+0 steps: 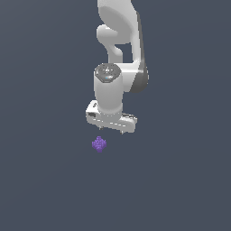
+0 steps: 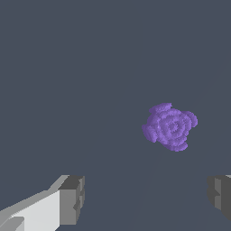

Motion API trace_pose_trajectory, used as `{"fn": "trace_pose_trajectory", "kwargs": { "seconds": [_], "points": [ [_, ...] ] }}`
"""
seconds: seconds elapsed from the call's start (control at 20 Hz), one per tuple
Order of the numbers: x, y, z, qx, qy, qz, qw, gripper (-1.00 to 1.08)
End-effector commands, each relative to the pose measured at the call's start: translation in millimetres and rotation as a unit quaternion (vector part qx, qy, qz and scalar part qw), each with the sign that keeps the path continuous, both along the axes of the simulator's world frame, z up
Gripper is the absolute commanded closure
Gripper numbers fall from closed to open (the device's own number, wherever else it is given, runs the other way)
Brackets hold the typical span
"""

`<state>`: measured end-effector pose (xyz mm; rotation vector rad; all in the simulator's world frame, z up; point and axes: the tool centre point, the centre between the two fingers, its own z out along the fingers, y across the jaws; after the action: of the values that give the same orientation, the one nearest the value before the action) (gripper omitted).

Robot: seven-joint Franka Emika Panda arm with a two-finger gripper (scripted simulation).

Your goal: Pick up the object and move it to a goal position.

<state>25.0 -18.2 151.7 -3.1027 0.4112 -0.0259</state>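
The object point(image 1: 99, 144) is a tiny purple bumpy lump lying on the dark grey floor. The white gripper point(image 1: 110, 131) hangs just above it and slightly toward the exterior view's right, apart from it. Only two short fingertips point(image 1: 99, 129) poke out below the white hand. In the wrist view the object point(image 2: 170, 126) lies on the floor ahead of the gripper point(image 2: 146, 198), whose grey fingertips point(image 2: 72, 200) stand wide apart with nothing between them. The gripper is open.
The white arm point(image 1: 119, 40) rises from the hand to the top of the exterior view. All around is flat dark grey floor point(image 1: 45, 180). No goal marker shows.
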Motion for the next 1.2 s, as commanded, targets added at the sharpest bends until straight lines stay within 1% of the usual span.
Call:
{"fn": "trace_pose_trajectory", "kwargs": {
  "seconds": [0.0, 0.25, 0.55, 0.8, 1.15],
  "points": [
    [4, -14, -13, 0.001, 0.003, -0.046, 0.999, -0.92],
    [10, -39, -36, 0.0, 0.007, -0.124, 0.9923, -0.92],
    [14, -58, -54, -0.002, 0.009, -0.184, 0.983, -0.92],
    [15, -65, -61, -0.003, 0.01, -0.206, 0.9786, -0.92],
    [14, -65, -68, -0.003, 0.01, -0.205, 0.9787, -0.92]
  ]
}}
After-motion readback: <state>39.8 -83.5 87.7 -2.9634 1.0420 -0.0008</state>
